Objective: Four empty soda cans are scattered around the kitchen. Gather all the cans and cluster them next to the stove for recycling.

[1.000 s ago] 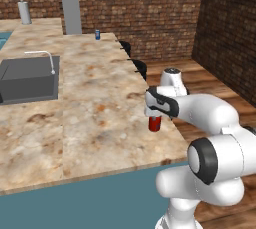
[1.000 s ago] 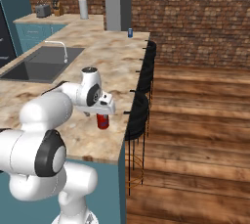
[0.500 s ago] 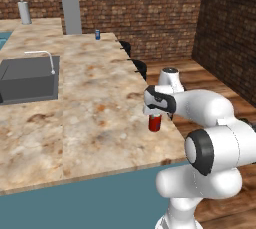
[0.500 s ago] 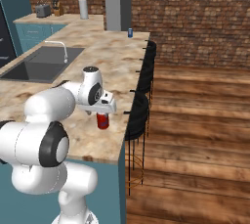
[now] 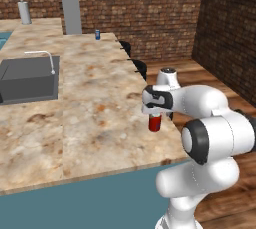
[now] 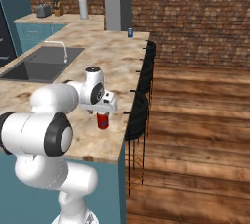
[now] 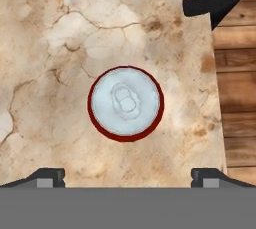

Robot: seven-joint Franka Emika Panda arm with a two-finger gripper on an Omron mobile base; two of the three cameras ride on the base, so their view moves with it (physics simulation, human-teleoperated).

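Hand view: a red soda can (image 7: 125,103) is seen from straight above, standing upright on the marble bench (image 7: 60,48) near its edge, silver top facing up. The fingers (image 7: 50,176) are spread wide, either side of the can, not touching it.

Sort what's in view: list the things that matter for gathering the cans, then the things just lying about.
Part of the job:
- red can standing on the island counter near its edge, directly under the open claw
- blue can at the counter's far end

Just lying about:
- sink with faucet
- paper-towel roll
- toaster
- black stools
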